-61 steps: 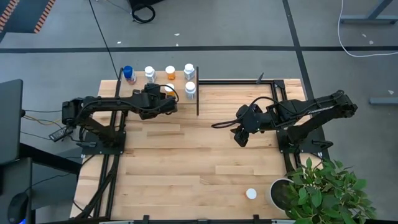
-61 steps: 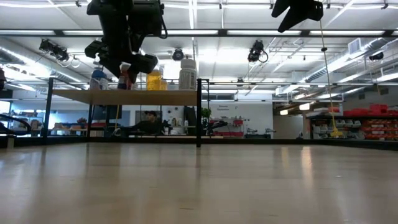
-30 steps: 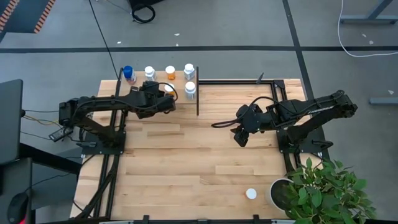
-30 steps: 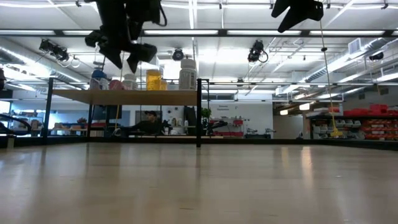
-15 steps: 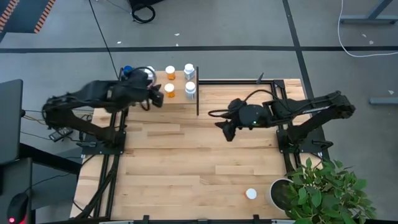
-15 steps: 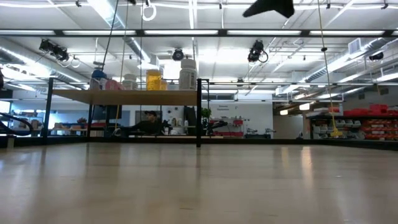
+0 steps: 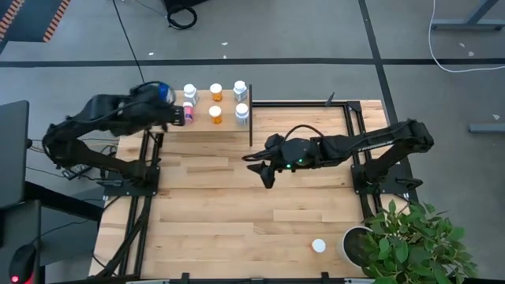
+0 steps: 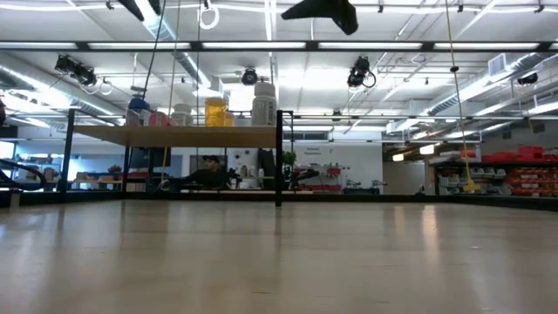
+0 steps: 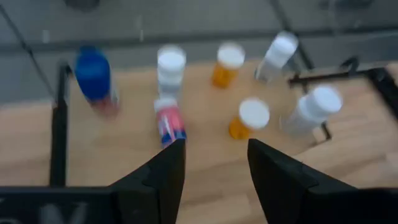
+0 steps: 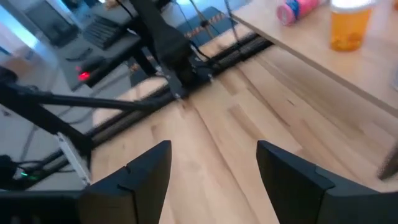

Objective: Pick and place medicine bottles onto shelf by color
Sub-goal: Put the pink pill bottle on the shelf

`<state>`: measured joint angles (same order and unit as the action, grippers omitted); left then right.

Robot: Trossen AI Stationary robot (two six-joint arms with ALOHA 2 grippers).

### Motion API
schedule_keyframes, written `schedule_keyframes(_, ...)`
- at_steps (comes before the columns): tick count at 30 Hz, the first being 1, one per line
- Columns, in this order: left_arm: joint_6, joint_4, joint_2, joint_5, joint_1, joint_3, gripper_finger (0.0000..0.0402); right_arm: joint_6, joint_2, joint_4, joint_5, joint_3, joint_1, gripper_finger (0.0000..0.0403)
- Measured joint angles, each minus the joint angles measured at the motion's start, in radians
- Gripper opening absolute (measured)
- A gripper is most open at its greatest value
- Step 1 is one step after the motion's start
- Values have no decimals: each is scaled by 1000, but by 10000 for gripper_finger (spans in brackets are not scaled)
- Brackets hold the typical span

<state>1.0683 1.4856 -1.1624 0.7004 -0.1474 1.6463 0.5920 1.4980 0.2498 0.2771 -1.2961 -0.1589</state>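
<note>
The shelf [image 7: 226,103] stands at the table's far left and carries several medicine bottles, all but one upright. They are a blue-capped one [image 9: 93,73], white ones [image 9: 171,65] [image 9: 311,107] [image 9: 280,51] and orange ones [image 9: 227,62] [image 9: 249,118]. A pink bottle [image 9: 169,123] lies on its side on the board. My left gripper [image 9: 214,168] hangs open, high above the shelf's left part [image 7: 175,115], with nothing between its fingers. My right gripper [image 10: 214,177] is open and empty, high over the table's middle [image 7: 264,173]. One white bottle [image 7: 318,246] stands on the table near its front right.
A potted plant [image 7: 410,244] sits at the table's near right corner, beside the loose white bottle. The shelf's black upright post [image 7: 251,118] marks its right end. Black frame rails [image 7: 351,118] run along the table's right part. Bare planks lie between the two arms.
My left gripper has risen off the shelf and drawn back toward the table's left edge, tipping less steeply. The pink bottle stays on the board. My right gripper has swung from the table's right part toward its middle, staying high and open.
</note>
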Motion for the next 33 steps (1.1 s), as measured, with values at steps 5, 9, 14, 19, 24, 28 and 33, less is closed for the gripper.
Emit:
schedule_keyframes(5, -103, -40, -73, -278, -195, 0, 228, -18, 4, -5, -25, 0, 0, 243)
schedule_keyframes(9, -235, -57, -152, -467, -362, 0, 274, -19, 4, -5, -25, 0, 0, 243)
schedule_keyframes(14, -381, -38, -241, -660, -546, 0, 313, -16, 4, -5, -25, 0, 0, 243)
schedule_keyframes(19, -504, -21, -314, -687, -653, 0, 324, -16, 4, -5, -25, 0, 0, 243)
schedule_keyframes(24, -583, 24, -394, -686, -712, 0, 325, -18, 4, -5, -25, 0, 0, 243)
schedule_keyframes(28, -610, 22, -443, -686, -734, 0, 325, -20, 4, -4, -25, 0, 0, 243)
schedule_keyframes(33, -639, -17, -467, -678, -748, 0, 325, -20, 4, -4, -25, 0, 0, 243)
